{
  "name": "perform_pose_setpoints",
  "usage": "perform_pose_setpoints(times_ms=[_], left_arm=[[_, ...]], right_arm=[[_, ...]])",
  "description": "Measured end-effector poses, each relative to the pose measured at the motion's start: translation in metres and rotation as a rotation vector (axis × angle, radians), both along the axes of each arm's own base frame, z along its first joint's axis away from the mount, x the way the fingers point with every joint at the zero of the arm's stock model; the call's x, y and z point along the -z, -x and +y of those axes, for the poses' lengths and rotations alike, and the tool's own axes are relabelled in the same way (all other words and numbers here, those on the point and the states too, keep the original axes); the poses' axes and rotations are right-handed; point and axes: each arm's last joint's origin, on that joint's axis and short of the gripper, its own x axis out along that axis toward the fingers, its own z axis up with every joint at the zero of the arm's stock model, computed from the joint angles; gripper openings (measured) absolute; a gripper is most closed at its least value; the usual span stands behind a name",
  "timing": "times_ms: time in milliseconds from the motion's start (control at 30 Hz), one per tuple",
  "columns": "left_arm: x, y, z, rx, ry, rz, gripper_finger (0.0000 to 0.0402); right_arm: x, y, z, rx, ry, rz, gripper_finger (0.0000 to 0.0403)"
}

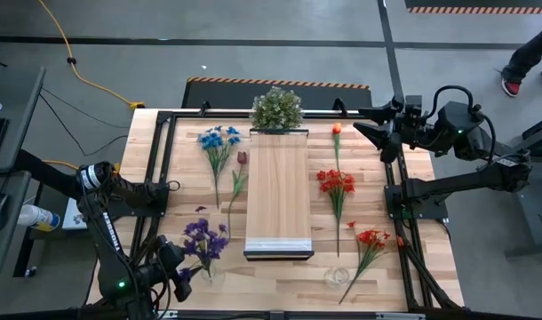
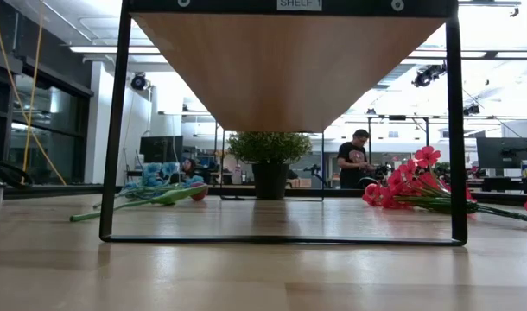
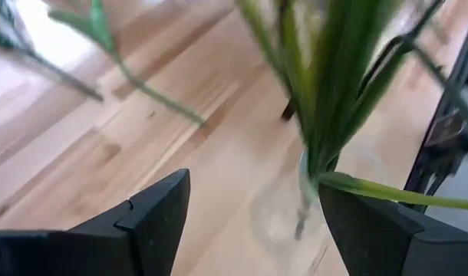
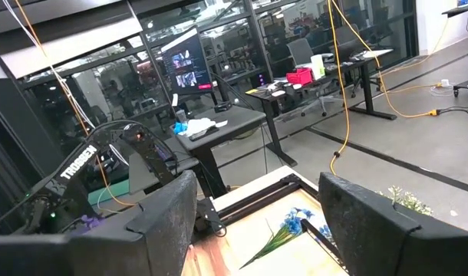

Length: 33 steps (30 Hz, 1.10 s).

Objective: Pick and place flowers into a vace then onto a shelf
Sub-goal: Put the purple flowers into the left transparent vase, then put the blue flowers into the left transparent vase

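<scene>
Purple-bloomed green-stemmed flowers [image 1: 203,240] standing in a small clear glass vase [image 1: 211,274] on the butcher-block tabletop [image 1: 280,284], just left of the raised light-wood shelf [image 1: 278,196]. Left gripper [image 3: 253,222], fingers spread wide, straddles the vase without clasping it. Right gripper [image 4: 257,222], parted and empty, hangs above the table's far right corner.

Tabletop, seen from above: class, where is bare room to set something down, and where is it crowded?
Free: the top of the shelf, and the front strip of table between the purple flowers and the empty glass vase. Crowded: both sides of the shelf, with blue flowers and red flowers.
</scene>
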Motion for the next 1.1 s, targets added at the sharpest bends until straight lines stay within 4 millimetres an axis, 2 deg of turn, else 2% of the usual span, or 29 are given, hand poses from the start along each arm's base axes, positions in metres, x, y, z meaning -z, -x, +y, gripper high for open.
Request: perform_pose_setpoints(times_ms=[167,633,867,1100], left_arm=[[0.002,0.002,-0.001,-0.001,0.037,0.107,0.0327],[0.004,0.005,-0.002,-0.013,0.086,0.205,0.0331],[0.004,0.015,-0.004,-0.019,0.093,0.213,0.0332],[-0.017,0.035,-0.004,-0.089,0.087,0.179,0.0331]], right_arm=[[0.0,0.0,0.0,0.0,0.0,0.0,0.0262],[0.0,0.0,0.0,0.001,0.0,0.0,0.0262],[0.0,0.0,0.0,0.001,0.0,0.0,0.0262],[0.0,0.0,0.0,0.001,0.005,0.001,0.0262]])
